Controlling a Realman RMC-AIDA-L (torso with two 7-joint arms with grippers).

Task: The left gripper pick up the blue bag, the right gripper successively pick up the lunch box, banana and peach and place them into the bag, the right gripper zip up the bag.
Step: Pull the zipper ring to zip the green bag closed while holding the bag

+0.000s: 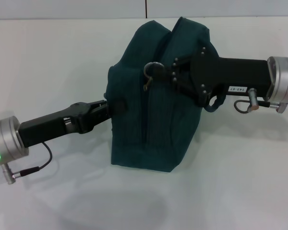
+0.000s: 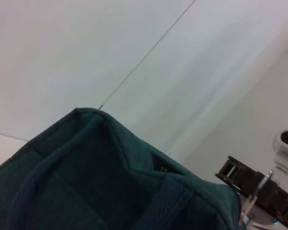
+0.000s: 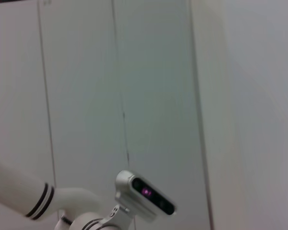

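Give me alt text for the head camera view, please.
A blue bag stands partly unzipped on a white table, with the left tool at its side and the right tool at the metal ring zip pull on top.

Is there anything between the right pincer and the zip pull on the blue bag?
Nothing visible does. In the head view the right pincer is already at the metal ring zip pull on the blue bag, while the left pincer is against the bag's side.

Head view looks down on blue bag (image 1: 151, 110); left wrist close behind it; right wrist faces wall.
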